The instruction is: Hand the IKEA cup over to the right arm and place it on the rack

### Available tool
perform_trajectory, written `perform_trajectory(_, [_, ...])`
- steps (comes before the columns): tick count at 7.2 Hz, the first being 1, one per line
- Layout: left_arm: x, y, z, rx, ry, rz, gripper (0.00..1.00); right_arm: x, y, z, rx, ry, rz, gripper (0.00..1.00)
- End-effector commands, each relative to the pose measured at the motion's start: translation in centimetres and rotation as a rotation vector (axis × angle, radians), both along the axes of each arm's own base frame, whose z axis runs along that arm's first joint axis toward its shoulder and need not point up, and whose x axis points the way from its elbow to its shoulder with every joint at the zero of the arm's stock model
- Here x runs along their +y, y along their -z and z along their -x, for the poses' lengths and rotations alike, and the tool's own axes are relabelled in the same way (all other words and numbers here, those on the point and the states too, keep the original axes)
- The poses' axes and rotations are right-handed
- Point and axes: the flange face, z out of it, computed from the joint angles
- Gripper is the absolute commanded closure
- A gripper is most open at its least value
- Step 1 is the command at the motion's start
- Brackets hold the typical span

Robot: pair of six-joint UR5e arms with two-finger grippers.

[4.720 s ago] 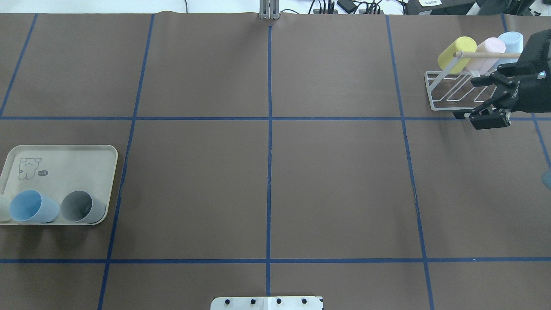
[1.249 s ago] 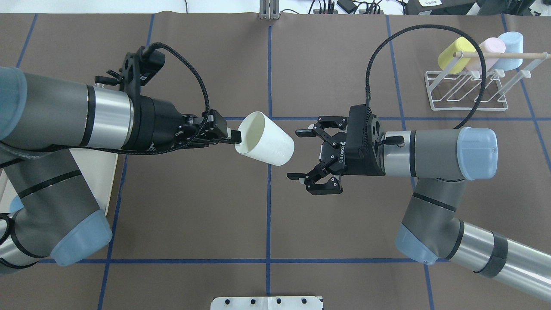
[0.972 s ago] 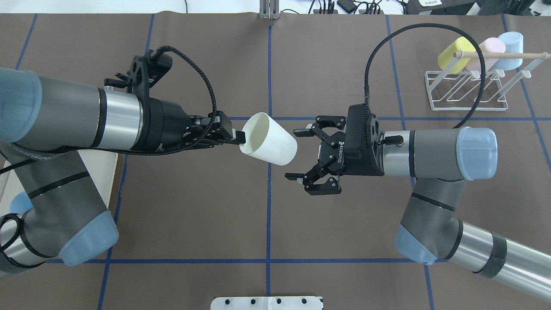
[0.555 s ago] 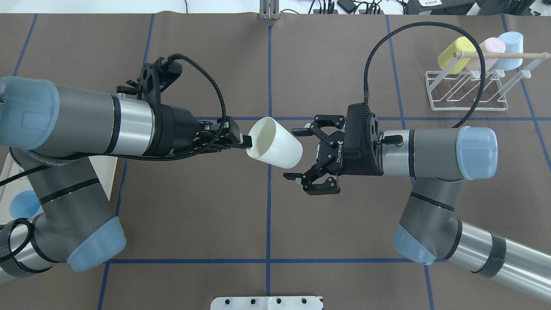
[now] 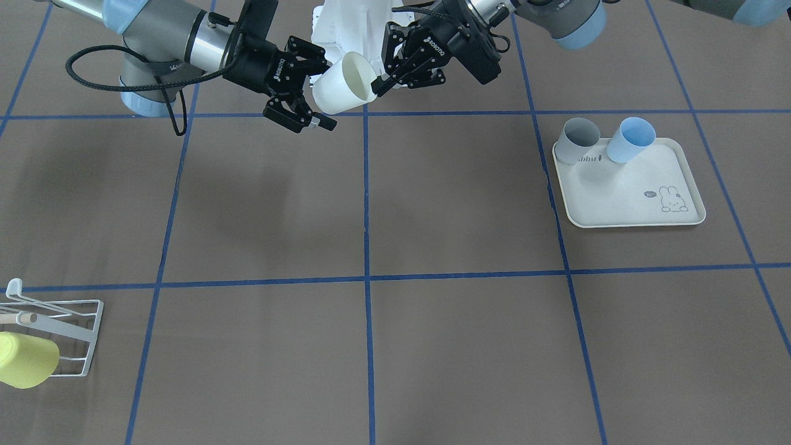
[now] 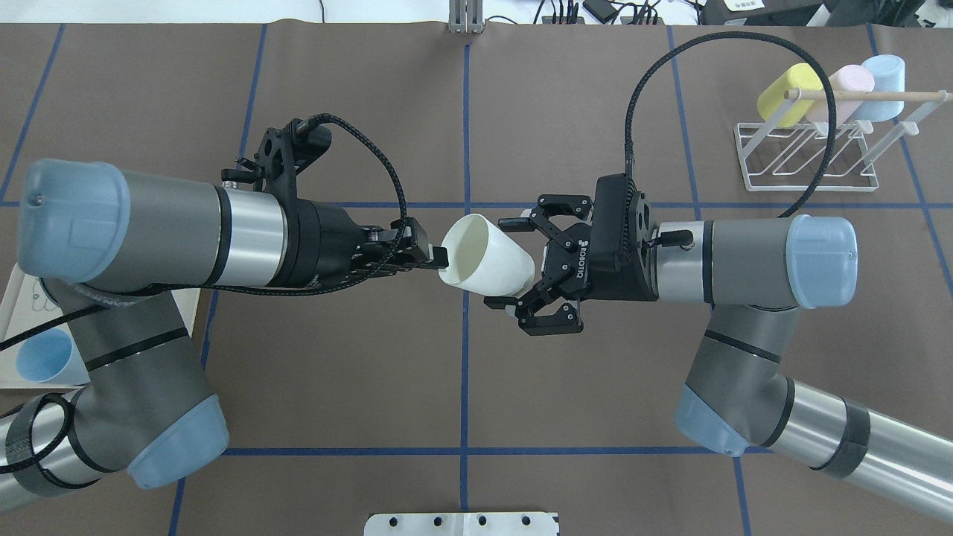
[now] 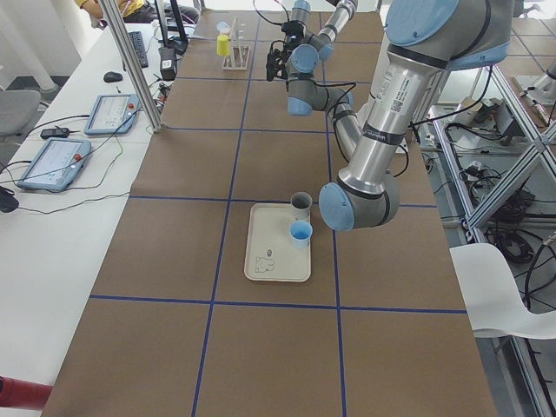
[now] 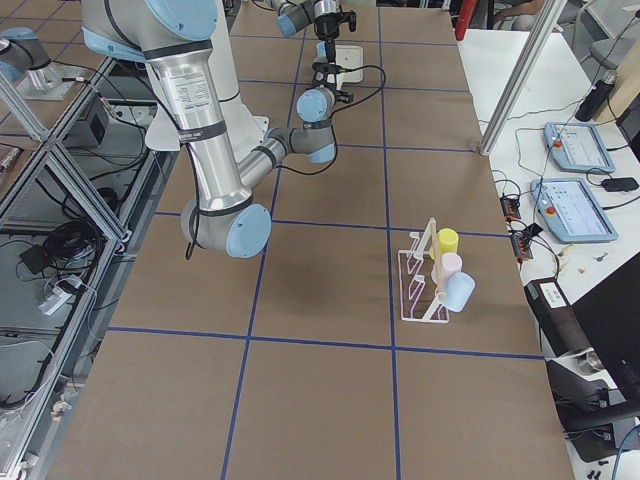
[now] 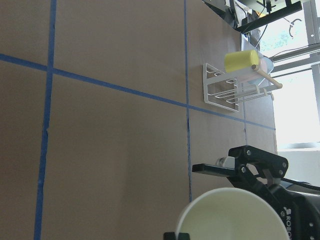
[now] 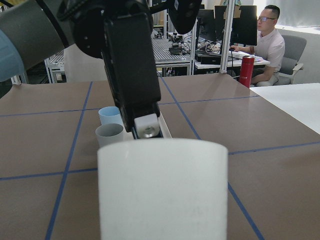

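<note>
The white IKEA cup (image 6: 488, 264) hangs on its side above the middle of the table. My left gripper (image 6: 441, 259) is shut on its rim, and its mouth faces the left arm. My right gripper (image 6: 505, 262) is open, with its fingers above and below the cup's base; I see no contact. The front view shows the cup (image 5: 343, 83) between the left gripper (image 5: 378, 86) and the right gripper (image 5: 316, 93). In the right wrist view the cup (image 10: 162, 190) fills the foreground. The white wire rack (image 6: 808, 156) stands at the far right.
The rack holds a yellow cup (image 6: 789, 93), a pink cup (image 6: 845, 89) and a light-blue cup (image 6: 882, 85). The cream tray (image 5: 624, 198) on the left arm's side holds a grey cup (image 5: 578, 139) and a blue cup (image 5: 630, 139). The right arm's black cable (image 6: 670, 67) loops over the table.
My left gripper has carried the white cup rightward and my right gripper has edged left, so the cup's base now sits between the open right fingers.
</note>
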Motion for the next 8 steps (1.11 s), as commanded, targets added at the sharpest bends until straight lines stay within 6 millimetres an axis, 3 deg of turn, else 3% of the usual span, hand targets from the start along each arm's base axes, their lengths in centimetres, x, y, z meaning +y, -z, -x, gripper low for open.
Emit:
perform_trajectory(1, [0.0,0.0,0.0,0.000,0.002,0.000,1.00,0.0,0.0,0.0,0.000,0.001,0.000,0.03])
perform_trajectory(2, [0.0,0.0,0.0,0.000,0.002,0.000,1.00,0.0,-0.1,-0.1,0.002,0.000,-0.004,0.14])
perform_trajectory(4, [0.1,0.1,0.1,0.004,0.000,-0.002,1.00,-0.1,-0.9,-0.3,0.018,0.000,0.000,0.68])
perform_trajectory(5, [0.1,0.1,0.2,0.005,0.000,-0.003,1.00,-0.1,-1.4,-0.4,0.027,-0.004,0.007,0.83])
perform_trajectory(6, [0.1,0.4,0.4,0.009,0.003,-0.004,1.00,-0.1,-1.7,-0.4,0.029,-0.006,0.008,0.88])
perform_trajectory(7, [-0.1,0.4,0.7,0.011,0.014,-0.008,0.07,-0.1,-1.7,-0.4,0.029,-0.006,0.008,0.89])
perform_trajectory(8, [-0.6,0.7,1.2,0.020,0.059,-0.007,0.00,-0.2,-1.8,-0.5,0.032,-0.008,0.008,0.89])
